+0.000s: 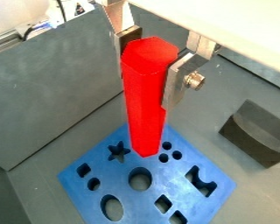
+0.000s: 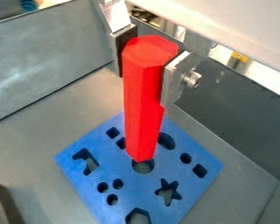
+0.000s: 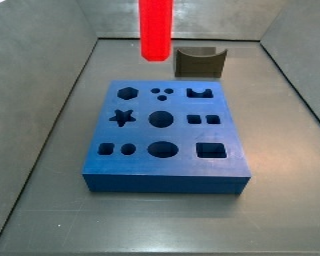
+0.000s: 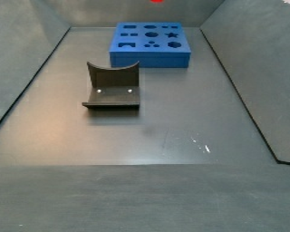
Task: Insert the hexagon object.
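Item one — my pincer point(image 1: 154, 54): seen in both wrist views, its flat silver fingers point(image 2: 178, 72) pressed against opposite sides of the hexagon object's upper end, clamped on it. In the side views the pincer itself lies out of frame.

Item two — the hexagon object point(image 1: 145, 96): a long, glossy, bright red peg with a six-sided top face, held upright. In a side view point(image 3: 155, 28) it hangs in the air above the far part of the scene, its lower end clear of the block and just left of the dark grey piece. In both wrist views its lower end appears over the block's holes; whether it touches the block there I cannot tell.

Item three — blue block point(image 3: 166, 137): a flat rectangular slab resting on the grey counter point(image 4: 159, 172), its top cut with shaped holes — a hexagon, a star, circles, ovals, squares and a notched shape. In a side view point(image 4: 152, 43) it sits at the far end of the counter.

Item four — dark grey curved-top block point(image 3: 199, 62): stands on the counter just beyond the blue block's far right corner, apart from it. In a side view point(image 4: 112, 86) it appears nearer, well apart from the blue block, its concave face showing two small pale spots.

Item five — grey walls point(image 3: 56, 110): enclose the counter on the left, right and far sides.
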You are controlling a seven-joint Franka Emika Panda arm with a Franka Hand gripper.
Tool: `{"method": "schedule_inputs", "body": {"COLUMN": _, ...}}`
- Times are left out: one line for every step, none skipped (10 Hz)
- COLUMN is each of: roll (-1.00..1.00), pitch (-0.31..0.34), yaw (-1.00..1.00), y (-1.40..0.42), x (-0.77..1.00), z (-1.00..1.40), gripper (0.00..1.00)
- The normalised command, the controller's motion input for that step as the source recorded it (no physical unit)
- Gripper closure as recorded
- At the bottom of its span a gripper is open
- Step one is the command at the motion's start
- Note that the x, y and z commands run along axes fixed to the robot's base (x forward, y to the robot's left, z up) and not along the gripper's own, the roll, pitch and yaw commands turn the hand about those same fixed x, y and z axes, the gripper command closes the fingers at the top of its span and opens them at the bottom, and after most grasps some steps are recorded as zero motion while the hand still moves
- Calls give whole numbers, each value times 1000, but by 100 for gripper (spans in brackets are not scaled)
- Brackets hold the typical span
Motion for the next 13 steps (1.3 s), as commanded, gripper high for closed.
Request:
{"method": "schedule_inputs", "body": {"roll": 0, "pitch": -54, "yaw": -889, "y": 91, "x": -103, "z": -203, "gripper": 100}}
{"method": "schedule_inputs", "body": {"roll": 0, "pitch": -43, "yaw": -846, "y": 146, "x": -143, "z": -226, "gripper": 100}}
{"method": "schedule_inputs", "body": {"roll": 0, "pitch": -29, "yaw": -800, "y": 191, "x": -171, "z": -243, "gripper": 100}}
{"method": "schedule_inputs", "body": {"roll": 0, "pitch": -6, "yaw": -694, "y": 297, "x": -226, "z": -289, "gripper": 100}}
{"method": "schedule_inputs", "body": {"roll": 0, "pitch": -9, "yaw": -646, "y": 340, "x": -246, "z": -289, "gripper": 100}}
{"method": "schedule_inputs", "body": {"roll": 0, "pitch": -13, "yaw": -660, "y": 323, "x": -237, "z": -280, "gripper": 100}}
{"method": "schedule_inputs", "body": {"roll": 0, "pitch": -24, "yaw": -666, "y": 309, "x": -269, "z": -300, "gripper": 100}}
{"method": "schedule_inputs", "body": {"roll": -101, "pitch": -221, "yaw": -617, "y": 200, "x": -163, "z": -320, "gripper": 100}}
{"method": "schedule_inputs", "body": {"roll": -211, "pitch": -324, "yaw": -563, "y": 160, "x": -97, "z": -317, "gripper": 100}}
{"method": "schedule_inputs", "body": {"roll": -240, "pitch": -359, "yaw": -471, "y": 240, "x": -46, "z": -234, "gripper": 100}}
{"method": "schedule_inputs", "body": {"roll": -224, "pitch": -350, "yaw": -429, "y": 291, "x": -69, "z": -263, "gripper": 100}}
{"method": "schedule_inputs", "body": {"roll": -3, "pitch": -196, "yaw": -520, "y": 209, "x": -249, "z": -449, "gripper": 100}}
{"method": "schedule_inputs", "body": {"roll": 0, "pitch": -33, "yaw": -563, "y": 160, "x": -217, "z": -323, "gripper": 100}}
